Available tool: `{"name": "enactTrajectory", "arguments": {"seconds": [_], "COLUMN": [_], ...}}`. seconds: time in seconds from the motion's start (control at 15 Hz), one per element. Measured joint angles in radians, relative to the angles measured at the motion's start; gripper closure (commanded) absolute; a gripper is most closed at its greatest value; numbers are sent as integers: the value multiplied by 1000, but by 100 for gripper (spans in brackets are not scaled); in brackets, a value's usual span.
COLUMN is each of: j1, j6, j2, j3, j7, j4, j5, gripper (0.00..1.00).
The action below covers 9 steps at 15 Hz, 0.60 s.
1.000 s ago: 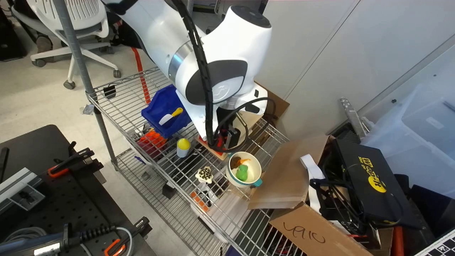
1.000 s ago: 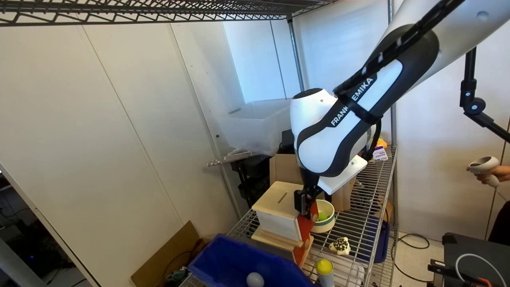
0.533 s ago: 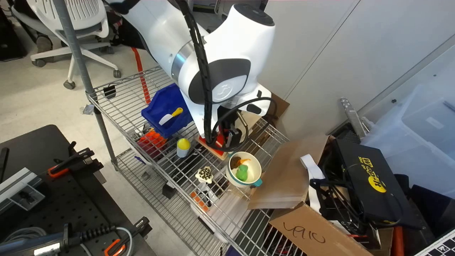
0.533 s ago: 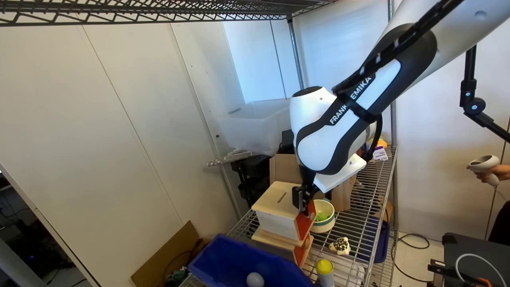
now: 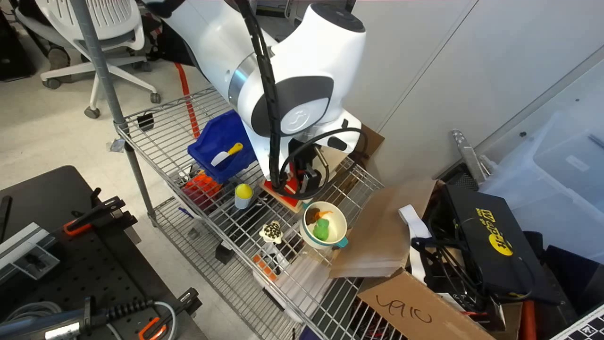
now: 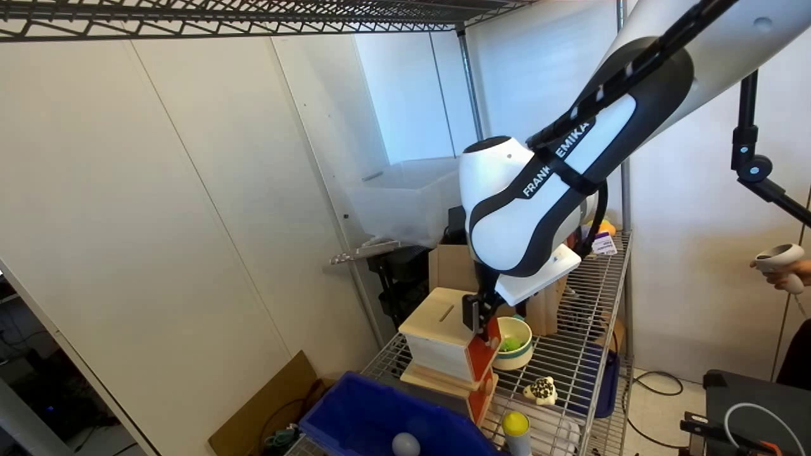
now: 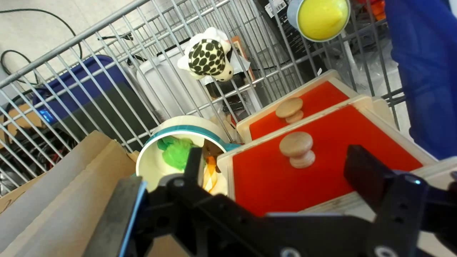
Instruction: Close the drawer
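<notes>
Just beneath the spread jaws sits the upper drawer.

Spotted toy turtle near bowl

Place: robotics lab, going by the gear
Arm: white, lettered EMIKA, over wire rack
Bench: black, perforated top, clamps at edge
Controller: white, ringed, in a person's hand
Chair: office type, on casters
Checkered board: only a corner showing
</notes>
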Motion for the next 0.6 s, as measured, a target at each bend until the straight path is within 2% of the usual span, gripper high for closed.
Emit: {"name": "enactTrajectory", "arguments": {"seconds": [0.6], "j1": [7], "j6": [1], "j2": [0], "j3": [3], "j7": [0], "j4": [-3], "j5": [11], "gripper": [0]}}
